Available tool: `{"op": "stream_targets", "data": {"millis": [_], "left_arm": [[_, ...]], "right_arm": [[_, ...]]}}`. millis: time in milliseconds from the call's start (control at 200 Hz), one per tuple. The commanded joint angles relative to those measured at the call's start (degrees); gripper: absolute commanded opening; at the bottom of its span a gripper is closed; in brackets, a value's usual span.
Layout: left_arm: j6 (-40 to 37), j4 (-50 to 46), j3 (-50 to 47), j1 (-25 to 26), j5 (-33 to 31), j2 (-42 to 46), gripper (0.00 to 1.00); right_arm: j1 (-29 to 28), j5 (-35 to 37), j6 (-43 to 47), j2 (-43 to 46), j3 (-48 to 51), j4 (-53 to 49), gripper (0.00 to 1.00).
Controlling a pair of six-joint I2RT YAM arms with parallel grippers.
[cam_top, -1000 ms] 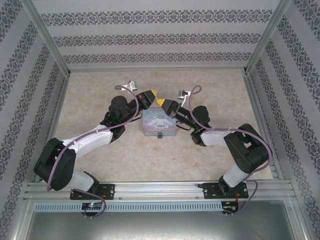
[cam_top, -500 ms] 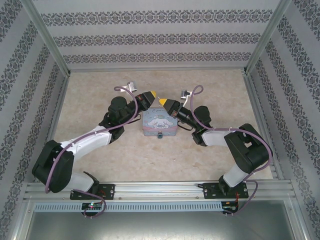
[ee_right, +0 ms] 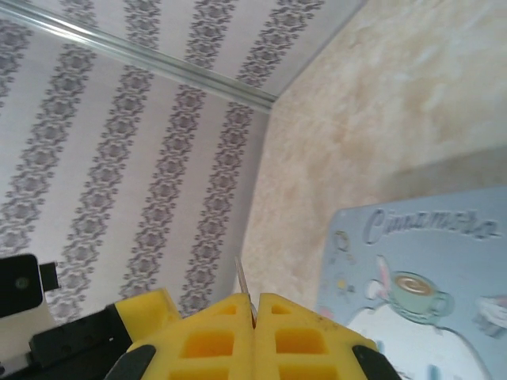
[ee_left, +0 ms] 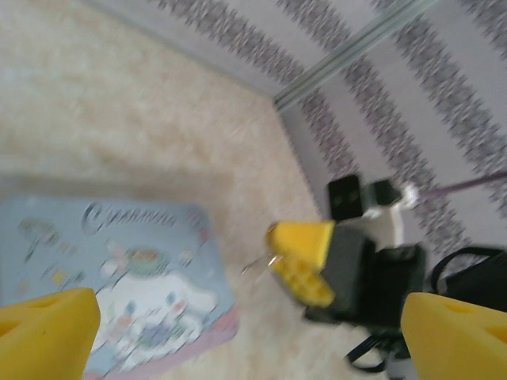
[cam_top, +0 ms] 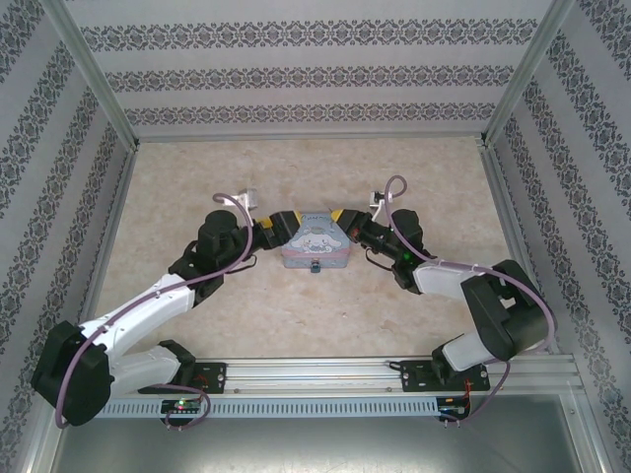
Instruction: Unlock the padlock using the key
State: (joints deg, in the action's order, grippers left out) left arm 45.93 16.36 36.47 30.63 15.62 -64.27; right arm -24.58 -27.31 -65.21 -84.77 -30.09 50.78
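Right wrist cam: right gripper point(ee_right: 253, 307) is pinched tight on the key point(ee_right: 241, 275), with just a thin pale sliver poking out past the yellow pads point(ee_right: 212, 332). Left gripper point(ee_left: 252, 339) is spread wide and holds nothing. It sits at the left end of the tin point(cam_top: 317, 236), and the right gripper is at the tin's right end. The tin is around mid-table point(cam_top: 414, 291), a bit toward the far edge. The padlock point(cam_top: 315, 267) hangs on the tin's side that faces the table's near edge, so neither gripper is on it yet. My read is that the step in hand is getting the key to the keyhole, which I can't make out on any cam. I'd swing the right arm round toward the near edge and line the blade up with the keyway before any push. Very little blade is showing, so it could pivot or slip in the pads on contact. Go in slow with no side load. I'd use the open left jaws to steady the padlock body or the tin, so nothing swings or slides when I insert and turn.
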Motion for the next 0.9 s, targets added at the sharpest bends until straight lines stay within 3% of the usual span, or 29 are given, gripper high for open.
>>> {"op": "stream_targets", "data": {"millis": [0, 280, 635, 894], "left_arm": [[-2.8, -3.6, -3.7, 0.1, 3.6, -0.3, 0.99], [-7.7, -1.3, -8.0, 5.6, 4.0, -5.1, 0.98], [-12.2, 1.1, -8.3, 8.3, 4.6, -10.7, 0.91], [-13.0, 8.6, -8.3, 9.3, 5.2, -19.1, 0.83]], "right_arm": [[0.4, 3.0, 7.0, 3.4, 0.2, -12.1, 0.0], [0.7, 4.4, 12.1, 7.0, -0.6, -22.6, 0.0], [0.8, 4.4, 11.1, 2.9, 0.0, -18.2, 0.0], [0.8, 3.6, 11.9, -0.5, -1.5, -18.1, 0.0]]}}
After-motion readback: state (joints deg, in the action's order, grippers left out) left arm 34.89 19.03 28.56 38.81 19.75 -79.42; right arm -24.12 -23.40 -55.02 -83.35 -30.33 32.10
